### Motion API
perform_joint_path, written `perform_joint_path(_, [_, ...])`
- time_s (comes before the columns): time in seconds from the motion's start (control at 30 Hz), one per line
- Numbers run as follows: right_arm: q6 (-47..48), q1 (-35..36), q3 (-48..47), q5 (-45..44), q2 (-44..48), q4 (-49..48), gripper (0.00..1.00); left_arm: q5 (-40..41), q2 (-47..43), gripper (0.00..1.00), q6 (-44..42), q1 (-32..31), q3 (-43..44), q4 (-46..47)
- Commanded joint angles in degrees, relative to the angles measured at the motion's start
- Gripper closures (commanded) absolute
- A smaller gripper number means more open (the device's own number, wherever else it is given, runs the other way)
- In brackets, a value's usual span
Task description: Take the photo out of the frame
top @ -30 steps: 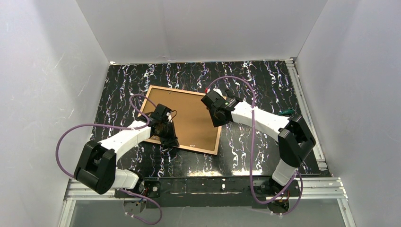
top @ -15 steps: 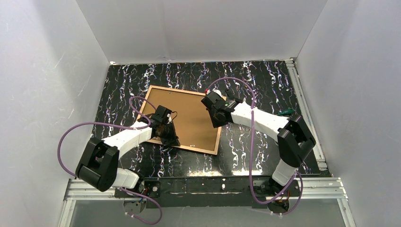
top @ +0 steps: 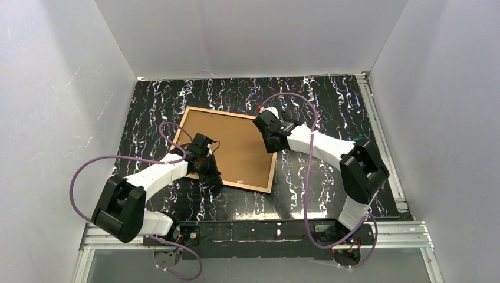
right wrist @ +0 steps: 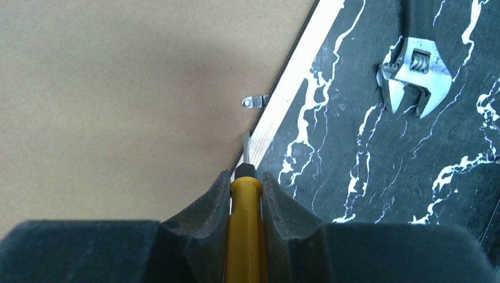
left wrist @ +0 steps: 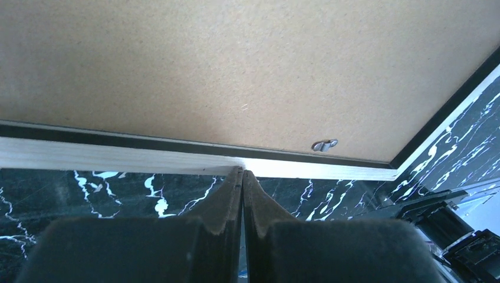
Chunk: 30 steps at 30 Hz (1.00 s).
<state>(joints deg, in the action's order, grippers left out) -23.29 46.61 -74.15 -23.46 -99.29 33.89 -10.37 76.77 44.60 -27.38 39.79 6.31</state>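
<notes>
The frame [top: 247, 186] lies face down on the black marbled table, and the photo's brown fibreboard back [top: 236, 147] faces up inside it. The printed side is hidden. In the left wrist view the frame's near rail [left wrist: 118, 154] shows as pale wood with a black inner strip, next to the brown back [left wrist: 236, 71] and a small metal tab [left wrist: 325, 144]. My left gripper [left wrist: 242, 173] is shut and empty, its tips against that rail. My right gripper [right wrist: 244, 177] is shut on a yellow-handled screwdriver [right wrist: 244, 224]. The screwdriver's blade points at the frame's right rail [right wrist: 295, 76], just below a metal tab [right wrist: 255, 102].
An adjustable wrench [right wrist: 415, 73] lies on the table right of the frame. A small red and white bit shows at my right gripper. A green item [top: 358, 140] lies near the right arm. White walls enclose the table on three sides.
My right gripper has moved a little toward the far right part of the frame with the screwdriver. My left gripper has slid slightly nearer along the frame's near rail.
</notes>
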Motion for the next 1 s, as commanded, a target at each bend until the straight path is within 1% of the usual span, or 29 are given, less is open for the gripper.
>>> perform_joint_path(0.0, [1.96, -1.52, -0.92, -1.18, -1.95, -3.87, 0.99, 5.23, 0.44, 1.0, -1.09, 0.3, -2.94, -12.53])
perform_joint_path(0.2, [2.38, -2.62, -2.79, -4.88, -4.64, -2.13, 0.99, 5.62, 0.18, 1.0, -1.2, 0.3, -2.7, -13.67])
perform_joint_path(0.37, [3.35, -4.23, -3.05, -4.08, -5.92, -4.46, 0.99, 5.72, 0.71, 1.0, -0.77, 0.24, -2.91, -14.21])
perform_joint_path(0.5, [5.67, -5.58, -1.78, 0.88, -6.59, -10.12, 0.99, 5.42, 0.98, 1.0, -0.81, 0.31, -3.04, -14.15])
perform_joint_path(0.63, [7.06, -6.58, -1.54, 3.54, -5.52, -14.16, 0.99, 4.74, 0.56, 1.0, -1.66, 0.27, -2.64, -13.95])
perform_joint_path(0.7, [7.6, -6.91, -1.8, 3.93, -3.54, -15.14, 0.99, 3.76, -0.1, 1.0, -2.44, 0.26, -2.18, -13.94])
perform_joint_path(0.83, [6.97, -7.39, -2.03, 2.54, 3.72, -12.82, 0.99, 0.9, -2.43, 1.0, -3.97, 0.28, -0.83, -14.46])
perform_joint_path(0.9, [5.71, -7.46, 0.4, 1.31, 8.12, -12.04, 0.99, -0.75, -4.05, 1.0, -4.57, 0.28, -0.56, -14.46])
perform_joint_path(0.97, [3.85, -7.7, 4.9, -0.69, 13.09, -11.89, 0.99, -2.32, -5.86, 1.0, -5.15, 0.31, -0.05, -15.13])
